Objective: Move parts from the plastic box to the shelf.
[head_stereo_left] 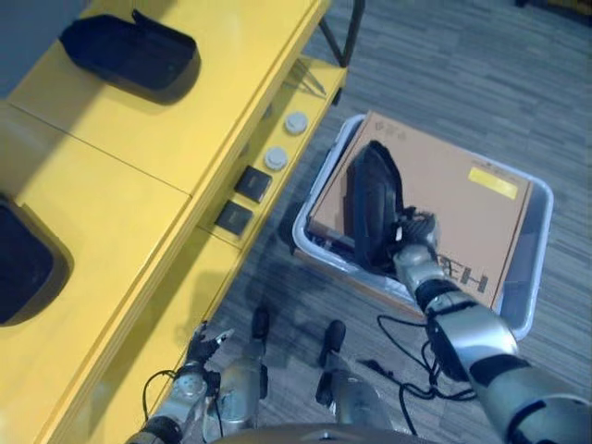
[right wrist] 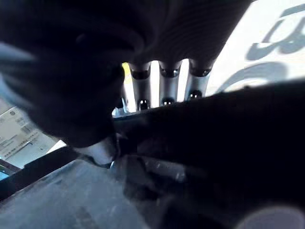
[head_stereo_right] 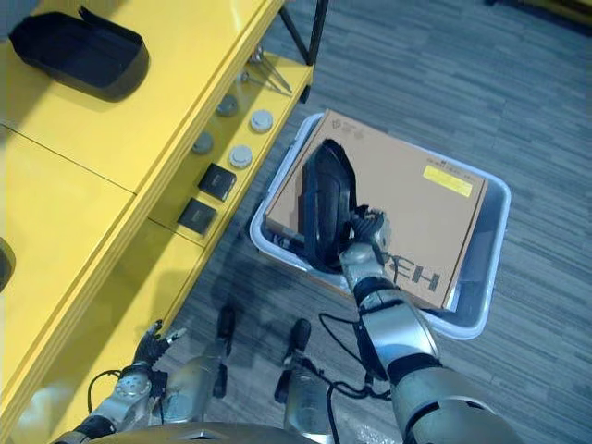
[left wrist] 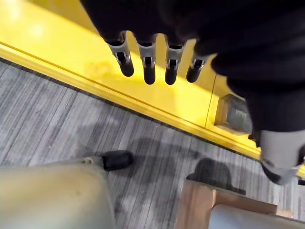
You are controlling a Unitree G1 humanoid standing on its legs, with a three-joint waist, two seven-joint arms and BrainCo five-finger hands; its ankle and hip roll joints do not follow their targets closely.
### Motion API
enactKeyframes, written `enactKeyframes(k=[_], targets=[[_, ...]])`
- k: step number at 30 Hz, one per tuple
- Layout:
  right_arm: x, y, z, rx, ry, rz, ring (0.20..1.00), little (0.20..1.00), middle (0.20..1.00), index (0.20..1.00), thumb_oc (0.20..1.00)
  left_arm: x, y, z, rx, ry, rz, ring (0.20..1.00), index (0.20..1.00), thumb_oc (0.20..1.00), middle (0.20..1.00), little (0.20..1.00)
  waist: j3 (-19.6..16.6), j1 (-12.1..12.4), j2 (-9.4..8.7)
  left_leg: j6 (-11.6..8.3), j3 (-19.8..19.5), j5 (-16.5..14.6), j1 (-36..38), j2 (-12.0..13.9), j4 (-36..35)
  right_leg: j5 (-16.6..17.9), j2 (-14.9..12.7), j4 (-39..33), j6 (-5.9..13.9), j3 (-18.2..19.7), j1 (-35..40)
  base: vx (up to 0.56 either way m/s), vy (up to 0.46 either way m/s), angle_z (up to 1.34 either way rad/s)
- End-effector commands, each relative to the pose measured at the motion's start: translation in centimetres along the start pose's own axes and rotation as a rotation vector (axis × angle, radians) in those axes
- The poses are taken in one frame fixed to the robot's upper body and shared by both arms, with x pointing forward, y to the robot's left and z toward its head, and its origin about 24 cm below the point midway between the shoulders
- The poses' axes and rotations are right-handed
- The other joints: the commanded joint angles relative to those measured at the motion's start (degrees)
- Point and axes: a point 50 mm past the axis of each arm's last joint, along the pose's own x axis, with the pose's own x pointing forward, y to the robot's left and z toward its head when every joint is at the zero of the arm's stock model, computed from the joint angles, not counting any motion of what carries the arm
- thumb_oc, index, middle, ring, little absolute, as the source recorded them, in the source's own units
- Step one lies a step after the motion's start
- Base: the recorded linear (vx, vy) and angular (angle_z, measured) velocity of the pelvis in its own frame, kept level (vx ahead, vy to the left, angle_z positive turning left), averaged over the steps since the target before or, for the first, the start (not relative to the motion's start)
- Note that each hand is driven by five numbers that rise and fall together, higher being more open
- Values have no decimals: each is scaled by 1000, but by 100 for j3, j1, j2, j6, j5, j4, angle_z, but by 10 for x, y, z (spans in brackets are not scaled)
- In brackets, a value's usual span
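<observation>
- Where the head views look down, the right robot hand [head_stereo_left: 414, 242] grips a black moulded part [head_stereo_left: 372, 205], glossy, oval and shell-like, standing on edge above the plastic box [head_stereo_left: 539, 242]; a brown carton [head_stereo_left: 435, 185] lies in that box beside the yellow shelf [head_stereo_left: 166, 139], where two like parts [head_stereo_left: 129, 51] rest.
- By the left wrist view, the left robot hand [left wrist: 147, 62] hangs with straight fingers, holding nothing, near the shelf's edge.
- By the right wrist view, fingers [right wrist: 164, 86] curl round the part's dark rim.
</observation>
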Motion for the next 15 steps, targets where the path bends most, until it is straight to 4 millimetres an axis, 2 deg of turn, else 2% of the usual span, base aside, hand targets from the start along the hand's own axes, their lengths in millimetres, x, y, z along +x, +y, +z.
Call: enactKeyframes(k=[1, 4, 7, 12, 13, 14, 15], targets=[[0, -2, 0, 45, -26, 18, 200, 200, 200, 200, 200, -8, 9, -24, 74, 57, 14, 1000, 1000, 1000, 1000, 1000, -71, 117, -209, 4, -40, -1133, 407, 38, 367, -576, -166, -25, 382, 184, 150, 48, -49, -6], [3, -13, -5, 39, -58, 22, 200, 200, 200, 200, 200, -5, 26, -15, 42, 10, 53, 1000, 1000, 1000, 1000, 1000, -282, 58, -251, -24, 23, -1093, 564, 102, 265, -598, -123, -25, 387, 207, 230, 18, -52, -11], [6, -28, 0, 8, -137, 9, 200, 200, 200, 200, 200, -4, 38, 13, -4, -119, 63, 1000, 1000, 1000, 1000, 1000, -466, 14, -258, -47, 99, -1036, 714, 150, 140, -613, -83, -25, 398, 217, 311, -1, -34, -4], [11, -58, 29, -89, -334, -35, 200, 200, 200, 200, 200, -6, 49, 66, -62, -338, 34, 1000, 1000, 1000, 1000, 1000, -742, -94, -272, -82, 216, -994, 975, 206, -27, -663, -45, -25, 411, 225, 515, -5, -27, -17], [11, -58, 29, -90, -333, -35, 200, 200, 200, 200, 200, -7, 49, 66, -62, -337, 33, 1000, 1000, 1000, 1000, 1000, -739, -93, -271, -83, 215, -995, 983, 207, -28, -665, -44, -25, 411, 224, 523, 9, -18, -9], [8, -69, 47, -139, -444, -55, 200, 200, 200, 200, 200, -12, 49, 97, -89, -457, 8, 1000, 1000, 1000, 1000, 1000, -827, -160, -259, -108, 216, -1027, 1109, 238, -45, -717, -23, -25, 398, 219, 654, 12, -18, -6], [7, -76, 56, -182, -502, -72, 200, 200, 200, 200, 200, -17, 48, 116, -86, -537, -17, 1000, 1000, 1000, 1000, 1000, -875, -190, -259, -116, 218, -1040, 1150, 257, -45, -735, -26, -25, 396, 195, 707, 28, -13, -6]])
